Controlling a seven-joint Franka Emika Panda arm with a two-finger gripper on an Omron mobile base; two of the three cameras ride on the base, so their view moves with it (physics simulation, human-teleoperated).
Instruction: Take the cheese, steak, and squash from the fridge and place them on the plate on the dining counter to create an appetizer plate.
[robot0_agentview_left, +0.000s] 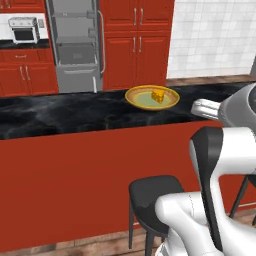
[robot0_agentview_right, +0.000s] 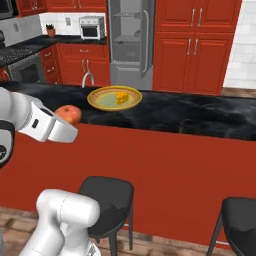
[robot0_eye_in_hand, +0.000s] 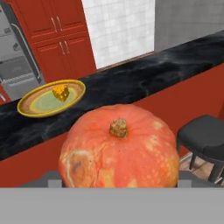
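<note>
gripper: clamped wide on squash (robot0_eye_in_hand: 119, 148), stem facing the hand camera | squash: off the tabletop (robot0_agentview_right: 190, 115), on the stool side | plate (robot0_eye_in_hand: 33, 105): on tabletop ahead of gripper, left in hand view | cheese (robot0_eye_in_hand: 61, 92): on plate | fridge (robot0_agentview_left: 75, 42): open, far beyond plate
</note>
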